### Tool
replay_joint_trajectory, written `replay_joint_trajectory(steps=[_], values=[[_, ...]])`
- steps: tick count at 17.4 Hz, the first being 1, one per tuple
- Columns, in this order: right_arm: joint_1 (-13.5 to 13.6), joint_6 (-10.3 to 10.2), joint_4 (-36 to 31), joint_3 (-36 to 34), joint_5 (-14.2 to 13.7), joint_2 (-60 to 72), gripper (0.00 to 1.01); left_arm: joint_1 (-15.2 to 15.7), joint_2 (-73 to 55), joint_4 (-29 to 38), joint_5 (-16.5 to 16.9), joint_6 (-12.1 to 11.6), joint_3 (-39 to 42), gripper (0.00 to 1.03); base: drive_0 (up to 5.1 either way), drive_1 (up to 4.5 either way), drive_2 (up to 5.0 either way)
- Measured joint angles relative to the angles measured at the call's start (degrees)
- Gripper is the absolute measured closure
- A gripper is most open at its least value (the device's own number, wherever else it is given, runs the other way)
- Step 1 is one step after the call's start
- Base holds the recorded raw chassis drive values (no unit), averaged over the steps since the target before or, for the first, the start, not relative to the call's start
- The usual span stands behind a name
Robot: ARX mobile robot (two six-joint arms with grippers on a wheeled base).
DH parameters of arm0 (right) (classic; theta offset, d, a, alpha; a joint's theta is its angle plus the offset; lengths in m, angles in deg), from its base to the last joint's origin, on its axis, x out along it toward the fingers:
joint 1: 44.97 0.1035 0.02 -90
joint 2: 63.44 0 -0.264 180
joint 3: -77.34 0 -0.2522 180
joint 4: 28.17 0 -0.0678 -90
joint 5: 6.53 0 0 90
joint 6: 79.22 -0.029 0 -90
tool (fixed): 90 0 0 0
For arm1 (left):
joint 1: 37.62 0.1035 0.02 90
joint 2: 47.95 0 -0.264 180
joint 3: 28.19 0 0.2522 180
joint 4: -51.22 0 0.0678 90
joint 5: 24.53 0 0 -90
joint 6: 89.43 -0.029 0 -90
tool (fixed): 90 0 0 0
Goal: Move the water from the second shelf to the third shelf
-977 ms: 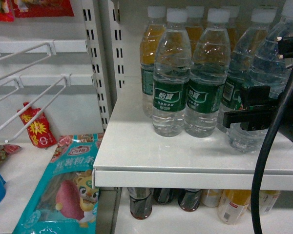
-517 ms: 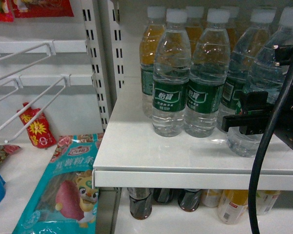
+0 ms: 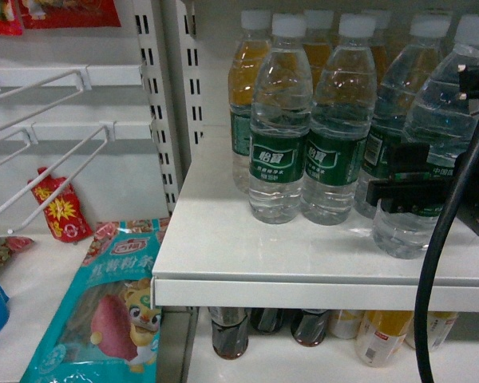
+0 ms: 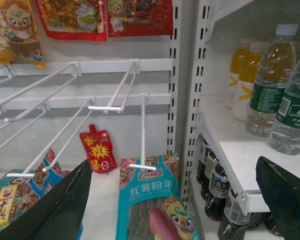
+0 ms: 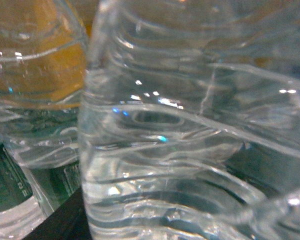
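1. Where the white shelf carries its rows of bottles, the water stands at the right end of the front row, a clear ribbed bottle with a white cap and a green label band.
2. The right tool sits against that bottle at label height, its black fingers lying across the front of it; whether they actually clamp it cannot be told from the head view.
3. Up close, the right wrist view is filled by the water, with a green-labelled neighbour and an amber-filled bottle just beside it to the left.
4. Two more green-labelled bottles stand touching each other in the front row, left of the water.
5. The left tool hangs spread wide and holds nothing, in front of the wire pegs, with a teal snack bag below.
6. Dark bottles stand on the shelf underneath.
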Motion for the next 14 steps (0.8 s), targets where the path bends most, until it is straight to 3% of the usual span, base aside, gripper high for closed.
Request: replay_joint_trajectory(steps=[3, 14], values=[[-0.04, -0.2, 0.13, 0.74, 0.04, -0.44, 0.01, 0.0, 0.0, 0.0, 0.02, 0.0, 0.0, 0.05, 0.0, 0.0, 0.0], [-0.15, -0.39, 6.51, -1.36, 3.41, -6.75, 0.03, 0.0, 0.0, 0.02, 0.0, 0.0, 0.0, 0.05, 0.0, 0.0, 0.0]])
